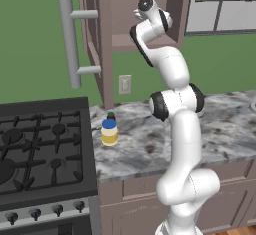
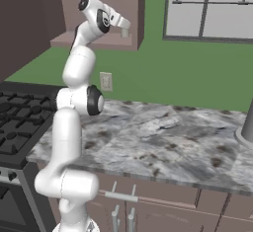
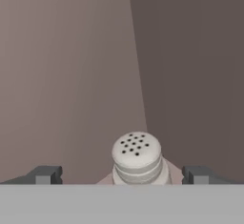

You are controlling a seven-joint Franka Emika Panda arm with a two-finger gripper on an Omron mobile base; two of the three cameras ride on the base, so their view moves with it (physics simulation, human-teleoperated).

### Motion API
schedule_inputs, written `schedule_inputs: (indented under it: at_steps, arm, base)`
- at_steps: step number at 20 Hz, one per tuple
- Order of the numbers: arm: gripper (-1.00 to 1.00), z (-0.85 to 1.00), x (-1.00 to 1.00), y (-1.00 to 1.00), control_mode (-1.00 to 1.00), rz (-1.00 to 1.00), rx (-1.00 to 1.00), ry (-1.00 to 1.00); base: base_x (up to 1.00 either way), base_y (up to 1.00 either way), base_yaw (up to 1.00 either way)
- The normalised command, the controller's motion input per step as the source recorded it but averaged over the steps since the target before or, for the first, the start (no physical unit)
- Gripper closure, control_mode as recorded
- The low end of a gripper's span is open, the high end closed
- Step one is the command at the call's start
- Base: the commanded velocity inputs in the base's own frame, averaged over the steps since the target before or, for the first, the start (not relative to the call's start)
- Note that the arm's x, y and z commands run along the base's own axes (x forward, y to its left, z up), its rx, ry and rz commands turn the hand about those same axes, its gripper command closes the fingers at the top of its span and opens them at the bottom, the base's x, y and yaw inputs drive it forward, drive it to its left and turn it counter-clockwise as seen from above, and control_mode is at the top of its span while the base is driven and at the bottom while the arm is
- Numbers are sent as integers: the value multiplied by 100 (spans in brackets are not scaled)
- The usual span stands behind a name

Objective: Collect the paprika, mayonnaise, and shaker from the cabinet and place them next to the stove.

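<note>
Straddling the shaker (image 3: 137, 157), end effector (image 3: 122, 174) wide open.

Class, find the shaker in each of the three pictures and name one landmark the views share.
Left base view: hidden behind the arm.
Right base view: shaker on the cabinet shelf, upper centre.
Hand view: shaker bottom centre, between the open claw tips.
Shared landmark: the cabinet.

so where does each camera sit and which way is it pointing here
Left base view: behind the arm on its left, facing the stove, the mayonnaise and the open cabinet; arm at right.
Right base view: behind on its right, facing counter and cabinet; arm at left.
Hand view: on the hand, inside the cabinet, shaker between the open gripper tips.
Both base views share stove, counter, cabinet.
</note>
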Motion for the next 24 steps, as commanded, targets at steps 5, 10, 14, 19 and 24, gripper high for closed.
schedule_inputs:
  at_steps: [5,10,14,19,24]
  arm:
    - [-100,0,10,-7,-100,0,0,0]
    - [100,-5,7,-7,-100,0,0,0]
    - [100,-10,1,-14,-100,0,0,0]
    - [100,-8,0,-13,-100,0,0,0]
    - [100,-3,0,-4,-100,0,0,0]
  base:
    - [0,0,0]
    - [0,0,0]
    - [0,0,0]
    - [0,0,0]
    - [0,0,0]
